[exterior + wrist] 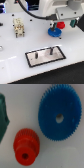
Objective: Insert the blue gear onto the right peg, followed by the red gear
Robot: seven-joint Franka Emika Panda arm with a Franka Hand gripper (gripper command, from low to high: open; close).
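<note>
Blue gear lies flat on the white table, upper right of the exterior frame, with red gear just beside it, up and to the right. Gripper hangs over the pair. From the exterior view I can't tell whether the fingers are apart or together, and only one green fingertip shows in the wrist view, at the left edge.

Wrist view: blue gear fills the upper right, centre bore visible; red gear sits lower left, close to it, and whether their teeth touch I can't tell. Neither looks held.

My read: step one, picking the blue gear, grasp not yet made. Plate with both pegs is bottom centre of the exterior frame, well apart from the gears; right peg stands bare.

Next I'd centre over the blue gear, come down and close on its hub or rim without nudging the red one, then carry it to the right peg and line bore to pin.
</note>
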